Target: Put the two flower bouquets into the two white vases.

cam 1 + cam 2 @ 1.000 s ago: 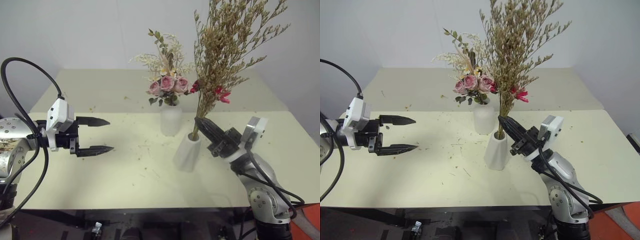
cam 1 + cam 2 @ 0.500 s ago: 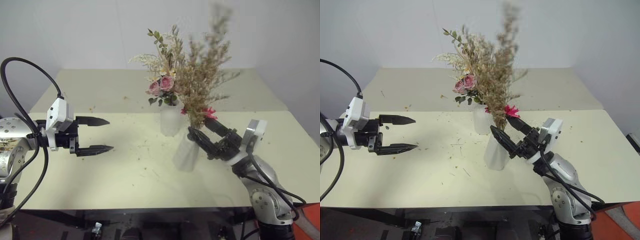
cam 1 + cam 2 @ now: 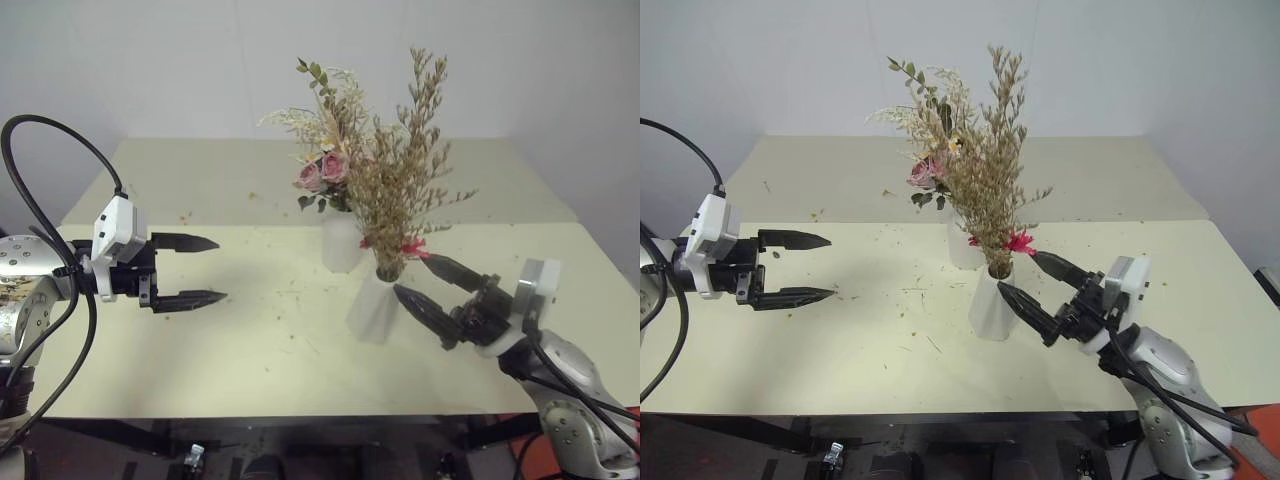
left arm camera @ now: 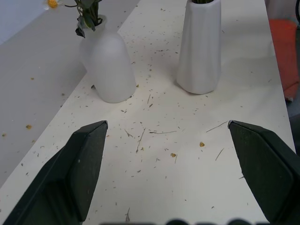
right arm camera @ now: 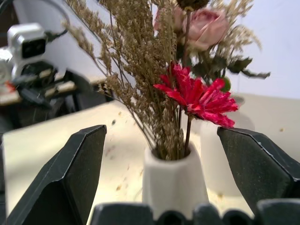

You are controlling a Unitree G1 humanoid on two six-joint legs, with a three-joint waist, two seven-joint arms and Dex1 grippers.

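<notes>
Right pincer (image 3: 432,283) gapes wide and empty just beside the tapered vase (image 3: 373,309), where my dried bouquet (image 3: 400,190) now stands; if I swing out carelessly a finger could clip that vase and tip it over on the desk (image 3: 250,340). From the left wrist, my left pincer (image 4: 166,168) is spread wide too, holding nothing, well apart from the bottle vase (image 4: 107,70) with its rose bouquet (image 3: 328,160). From the right wrist, the red daisy (image 5: 199,96) leans outward near my fingers (image 5: 77,173), so I judge a snag on a sprig could drag the stems out.
</notes>
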